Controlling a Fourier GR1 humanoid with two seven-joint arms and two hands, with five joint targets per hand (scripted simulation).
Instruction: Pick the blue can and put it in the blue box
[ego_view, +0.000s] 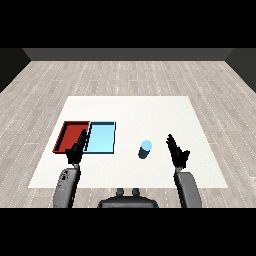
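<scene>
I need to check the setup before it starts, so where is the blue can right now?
In the head view the blue can stands upright on the white table, right of the light blue tray and left of the right robot hand, untouched.

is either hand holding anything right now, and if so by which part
Nothing is held. The small light blue can stands alone on the white table, apart from the right hand and left hand.

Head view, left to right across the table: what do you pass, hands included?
Red tray → left hand, which overlaps the seam between the trays → light blue tray → blue can → right hand.
</scene>
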